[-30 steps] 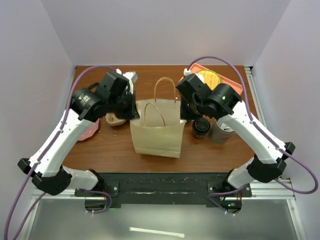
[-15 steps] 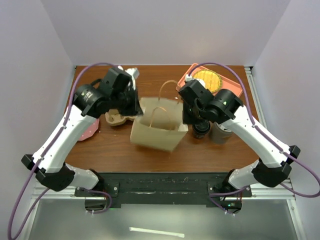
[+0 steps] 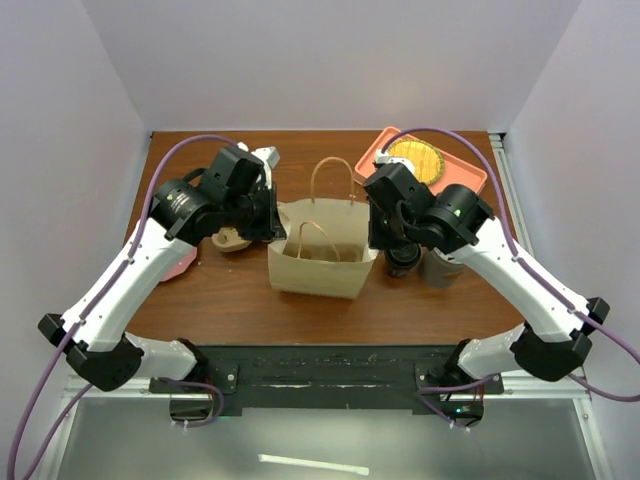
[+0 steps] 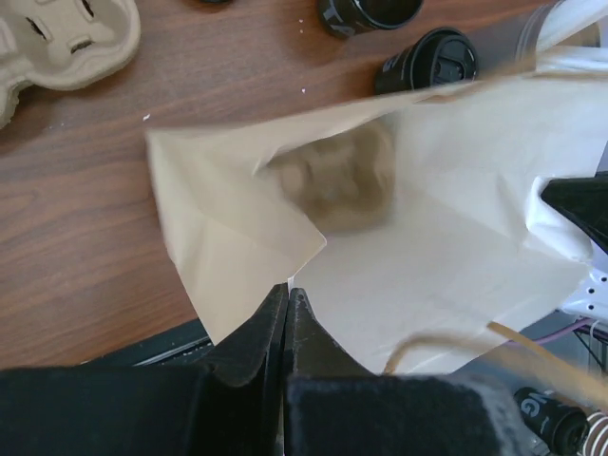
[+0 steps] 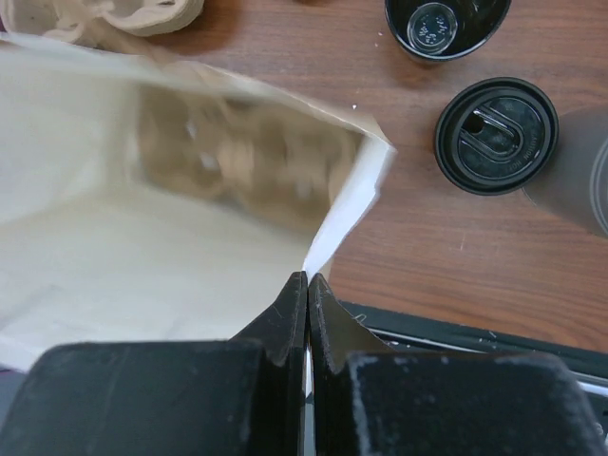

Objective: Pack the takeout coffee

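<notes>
The takeout coffee [image 5: 496,135], a small black cup with a black lid, stands on the table just right of a tan paper bag [image 3: 318,268]; it also shows in the top view [image 3: 403,262] and left wrist view [image 4: 432,59]. My left gripper [image 4: 288,290] is shut on the bag's left rim [image 3: 275,228]. At the opposite side my right gripper [image 5: 308,278] is shut on the bag's right rim [image 3: 372,240]. Between them the bag's mouth is spread, and a blurred tan shape [image 4: 337,180] shows at its bottom.
A second black cup [image 5: 445,21] without a lid stands beyond the coffee. A grey cup [image 3: 440,268] is at the coffee's right. A pulp cup carrier [image 3: 232,240] lies left of the bag, near a pink plate [image 3: 180,262]. An orange tray [image 3: 470,178] sits back right.
The bag was already open a second ago. Now its mouth is still open and it sits lower, with both grippers still on its rims.
</notes>
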Motion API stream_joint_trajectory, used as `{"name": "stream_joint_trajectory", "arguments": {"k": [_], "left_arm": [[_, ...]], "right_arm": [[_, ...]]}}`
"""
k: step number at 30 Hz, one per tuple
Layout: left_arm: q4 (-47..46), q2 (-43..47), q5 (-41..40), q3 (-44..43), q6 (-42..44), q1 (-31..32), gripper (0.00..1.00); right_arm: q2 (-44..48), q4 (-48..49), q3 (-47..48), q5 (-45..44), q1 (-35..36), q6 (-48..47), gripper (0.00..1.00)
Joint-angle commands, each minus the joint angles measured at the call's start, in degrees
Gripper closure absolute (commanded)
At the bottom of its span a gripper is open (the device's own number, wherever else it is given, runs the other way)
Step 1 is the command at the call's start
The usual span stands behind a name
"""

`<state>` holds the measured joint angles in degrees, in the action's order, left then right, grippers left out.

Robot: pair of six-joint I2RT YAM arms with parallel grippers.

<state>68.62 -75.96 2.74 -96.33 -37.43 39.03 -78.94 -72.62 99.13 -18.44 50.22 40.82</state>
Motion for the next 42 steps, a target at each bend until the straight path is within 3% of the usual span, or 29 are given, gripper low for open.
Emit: {"name": "stream_joint_trajectory", "arguments": {"k": [1,5,9,12,13,15,16,23,26,31,42], "left_arm": [[-2.35,1.96,1.47,1.15,0.34,0.00,1.00],[2.73,-1.46,1.22,-9.28,-0.01,0.26,1.00],[0.73,1.08,0.94,-1.76,0.95,0.26,0.98],[0.90,0.99,2.01,-1.75,2.01,0.26,0.84],[1.51,0.56,0.18,-3.40,2.45,0.17,0.76],[3.09,0.47,-1.68,-4.38,4.63,0.17,0.70],[3.45,0.03,-3.95,-4.82,5.17,0.26,0.66],[1.35,-0.77,-8.54,-3.78,6.40,0.09,0.60],[-2.95,0.38,-9.42,-0.79,6.06,0.00,0.50],[-6.74,-0.93,-6.09,-1.92,7.20,-2.72,0.44],[-4.90,-7.97,-9.42,-3.07,10.88,-2.73,0.47]], "right_arm": [[-0.17,2.66,1.24,0.94,-0.12,-1.18,1.00],[-2.97,-2.61,9.65,1.39,-0.12,0.05,1.00],[-1.31,1.77,3.54,1.99,-0.21,-1.61,1.00],[-1.57,3.10,1.76,3.23,-0.21,-1.18,0.82],[-1.83,1.71,2.72,2.80,-0.21,-0.92,0.77],[-2.18,0.56,4.05,1.30,-0.21,-0.39,0.73],[-2.27,-0.67,4.92,0.78,-0.21,-0.30,0.65],[-3.42,-3.93,12.39,-2.83,-0.38,-1.17,0.48],[-2.81,-3.93,12.23,-5.72,-0.38,-2.23,0.47],[-1.92,-3.49,14.33,-9.25,-1.26,-4.78,0.46],[-2.80,-5.78,17.68,-10.92,-2.40,-7.95,0.43]]}}
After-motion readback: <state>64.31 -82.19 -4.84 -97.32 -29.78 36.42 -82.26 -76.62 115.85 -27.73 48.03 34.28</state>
